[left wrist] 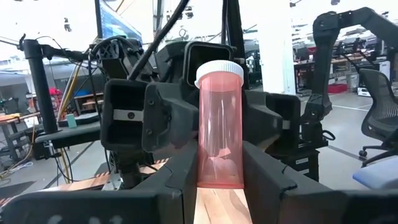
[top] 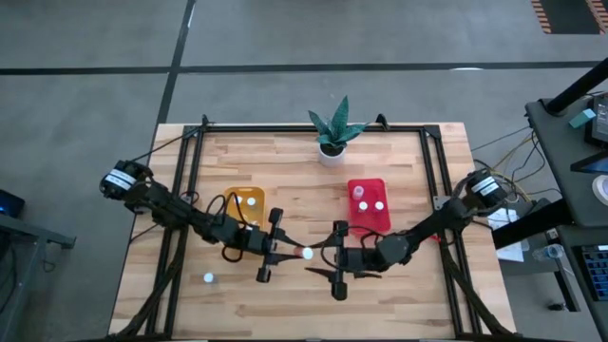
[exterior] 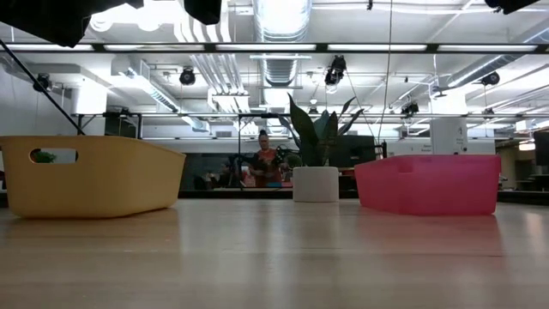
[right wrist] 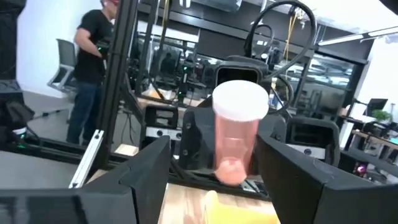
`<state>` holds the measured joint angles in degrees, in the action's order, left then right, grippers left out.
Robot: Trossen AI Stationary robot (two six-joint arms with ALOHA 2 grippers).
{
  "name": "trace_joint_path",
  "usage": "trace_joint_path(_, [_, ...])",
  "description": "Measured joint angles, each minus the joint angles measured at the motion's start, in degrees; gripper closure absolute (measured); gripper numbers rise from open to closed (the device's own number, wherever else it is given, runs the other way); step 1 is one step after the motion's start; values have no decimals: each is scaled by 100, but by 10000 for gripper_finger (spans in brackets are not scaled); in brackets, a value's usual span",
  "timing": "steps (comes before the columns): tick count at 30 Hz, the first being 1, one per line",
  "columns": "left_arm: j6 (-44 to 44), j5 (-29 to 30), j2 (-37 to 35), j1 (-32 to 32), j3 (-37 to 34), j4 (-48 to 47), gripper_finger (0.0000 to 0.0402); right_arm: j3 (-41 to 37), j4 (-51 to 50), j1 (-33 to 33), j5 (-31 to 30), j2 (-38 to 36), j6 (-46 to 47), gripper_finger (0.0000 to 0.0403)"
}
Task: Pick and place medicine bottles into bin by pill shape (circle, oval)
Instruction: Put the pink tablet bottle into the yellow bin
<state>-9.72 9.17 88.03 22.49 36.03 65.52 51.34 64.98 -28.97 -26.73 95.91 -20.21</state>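
Observation:
My left gripper (top: 283, 250) is above the table's middle, shut on an orange-tinted medicine bottle (left wrist: 219, 130) with a white cap (top: 307, 253). My right gripper (top: 336, 258) faces it from the table's right. It is open, with its fingers (right wrist: 144, 177) wide apart on either side of the bottle (right wrist: 239, 134) and touching nothing. A yellow bin (top: 242, 205) holds one bottle (top: 250, 201). A red bin (top: 368, 205) holds three bottles (top: 361, 203). One bottle (top: 208, 278) stands on the table at the near left. My left gripper pinches the bottle's lower end (left wrist: 219, 179) between its two fingers (left wrist: 171, 186). The fingers come roughly level from the table's left. The bottle sticks out past them with its cap end (left wrist: 219, 73) toward my right gripper, lifted clear of the table.
A white pot with a green plant (top: 332, 131) stands at the table's far edge between the bins. In the low view the yellow bin (exterior: 90, 176) and red bin (exterior: 429, 183) flank the pot (exterior: 316, 184). A person (right wrist: 93, 68) stands in the room beyond the table.

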Motion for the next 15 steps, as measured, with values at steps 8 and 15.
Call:
trace_joint_path(8, [-3, 2, 0, -1, 0, -2, 319, 102, -55, 95, -43, 23, 151, 218])
trace_joint_path(15, [-1, 4, 0, -3, 6, -12, 319, 100, -92, 161, -43, 46, 212, 273])
